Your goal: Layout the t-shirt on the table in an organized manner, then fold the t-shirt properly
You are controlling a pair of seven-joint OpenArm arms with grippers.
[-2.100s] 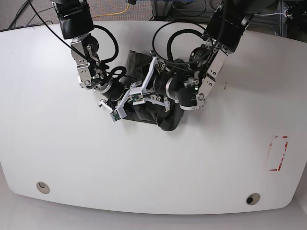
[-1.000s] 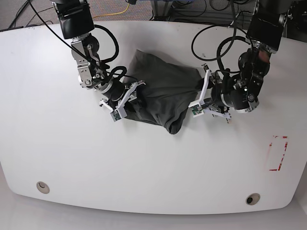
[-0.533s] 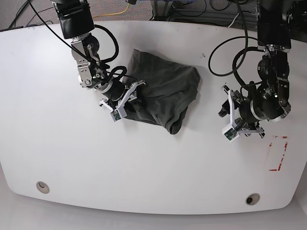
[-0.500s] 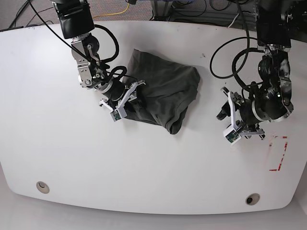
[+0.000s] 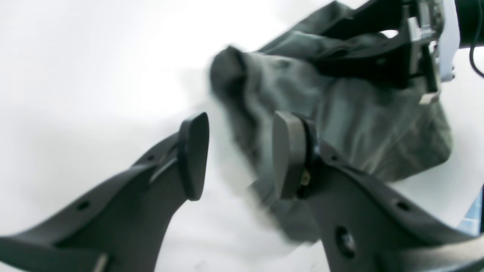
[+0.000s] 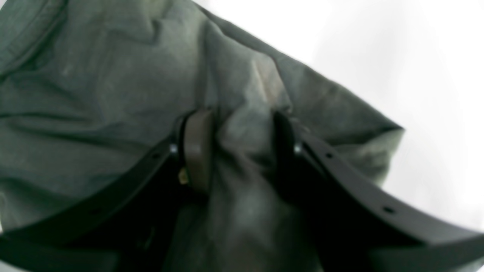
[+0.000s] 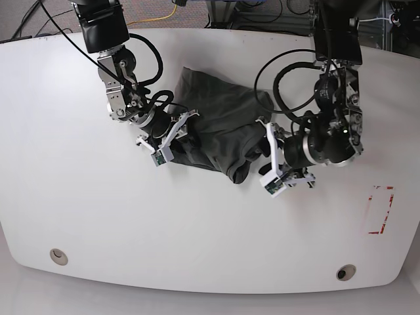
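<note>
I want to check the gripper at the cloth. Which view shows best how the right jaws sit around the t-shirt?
The right wrist view: the right gripper has a fold of the t-shirt between its part-open jaws. The base view shows the whole crumpled t-shirt, but the fold is hidden. The left wrist view shows it blurred, from the far side.

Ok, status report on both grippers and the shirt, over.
Right gripper part open around a fold of the t-shirt. Left gripper open at its near corner, holding nothing. T-shirt bunched on the table, not laid out. Nothing in the way.
</note>
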